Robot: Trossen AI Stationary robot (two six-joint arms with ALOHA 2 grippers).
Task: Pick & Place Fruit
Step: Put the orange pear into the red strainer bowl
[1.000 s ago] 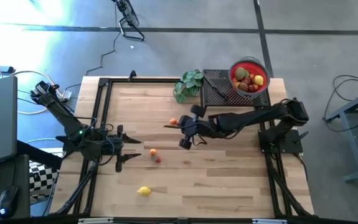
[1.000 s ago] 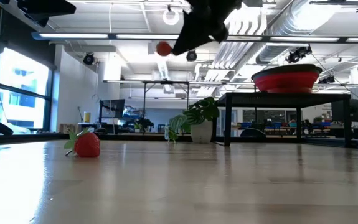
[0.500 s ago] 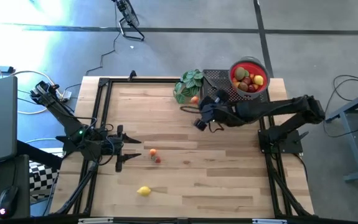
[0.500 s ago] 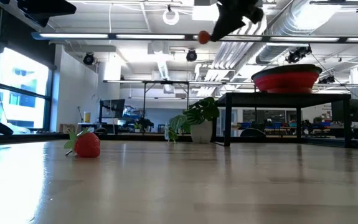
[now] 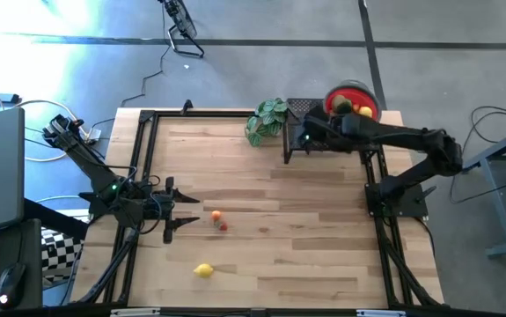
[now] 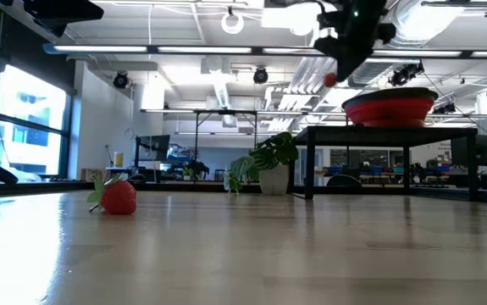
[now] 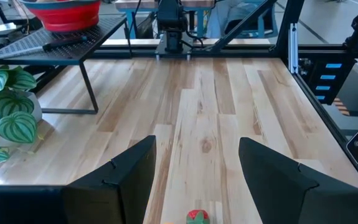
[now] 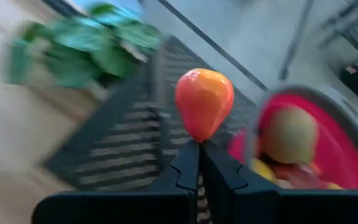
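Now carrying: my right tool point(image 8: 198, 144) is clamped on an orange-red fruit point(image 8: 204, 102), up over the black rack beside the red bowl point(image 8: 328, 143). Next I'd move over the bowl & release. Left tool point(image 7: 194, 180) is spread apart, waiting at table's left.

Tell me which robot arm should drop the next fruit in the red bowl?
The right arm, most likely. Its gripper is shut on an orange-red fruit beside the red bowl on the black rack. The left gripper is open and empty, high over the table, far from the bowl.
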